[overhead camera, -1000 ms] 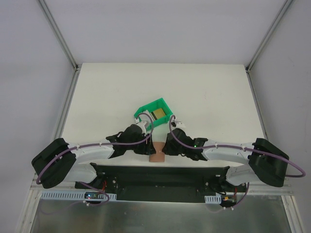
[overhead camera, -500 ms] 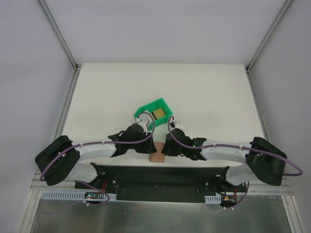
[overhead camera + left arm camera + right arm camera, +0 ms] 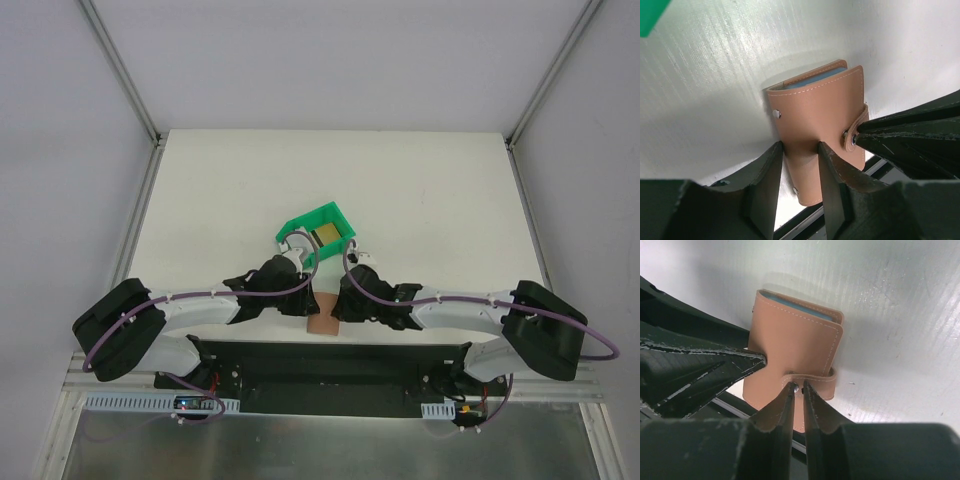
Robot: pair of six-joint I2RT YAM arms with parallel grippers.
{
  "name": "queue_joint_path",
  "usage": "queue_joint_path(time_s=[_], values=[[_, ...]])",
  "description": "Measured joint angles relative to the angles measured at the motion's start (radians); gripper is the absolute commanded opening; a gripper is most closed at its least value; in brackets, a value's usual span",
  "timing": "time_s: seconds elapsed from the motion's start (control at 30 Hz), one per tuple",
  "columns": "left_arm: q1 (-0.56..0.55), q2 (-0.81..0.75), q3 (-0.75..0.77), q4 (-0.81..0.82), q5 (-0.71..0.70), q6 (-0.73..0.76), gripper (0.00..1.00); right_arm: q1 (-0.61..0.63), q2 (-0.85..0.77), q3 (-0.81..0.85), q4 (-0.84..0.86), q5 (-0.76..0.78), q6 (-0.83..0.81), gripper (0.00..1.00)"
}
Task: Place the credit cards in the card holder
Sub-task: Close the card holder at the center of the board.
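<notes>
Since a second before, my right arm (image 3: 450, 308) had slid a little to the left and my left arm (image 3: 190, 305) had swung its elbow inward, both closing in over the card holder (image 3: 815, 110). My left gripper (image 3: 800, 146) stood released, its jaws parted, with the two fingers (image 3: 767, 175) set down on the near part of the tan cover and bare leather showing between them. My right gripper (image 3: 797, 386) had its jaws drawn almost together, only a thin slit left, with the tips at the stud of the snap tab (image 3: 815, 382); whether they pinched the tab I could not tell. The card holder lay flat and folded, the tab unfastened, blue-grey pockets (image 3: 795, 307) peeking out along its far edge. It sat at the near edge of the tabletop (image 3: 420, 190), between my two wrists. Just beyond it stood the green bin (image 3: 300, 222), and a gold card (image 3: 325, 237) lay inside.
</notes>
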Motion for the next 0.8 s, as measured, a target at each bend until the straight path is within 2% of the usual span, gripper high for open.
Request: queue_joint_path(time_s=[0.17,0.57,0.8], values=[[0.000,-0.003,0.000,-0.003,-0.003,-0.006,0.41,0.003,0.026,0.031,-0.019,0.000,0.000,0.15],[-0.006,-0.047,-0.039,0.005,-0.005,-0.013,0.41,0.007,0.063,0.084,-0.061,0.026,-0.006,0.16],[-0.006,-0.049,-0.044,0.011,-0.030,-0.081,0.43,0.005,-0.018,0.067,-0.069,0.037,-0.025,0.17]])
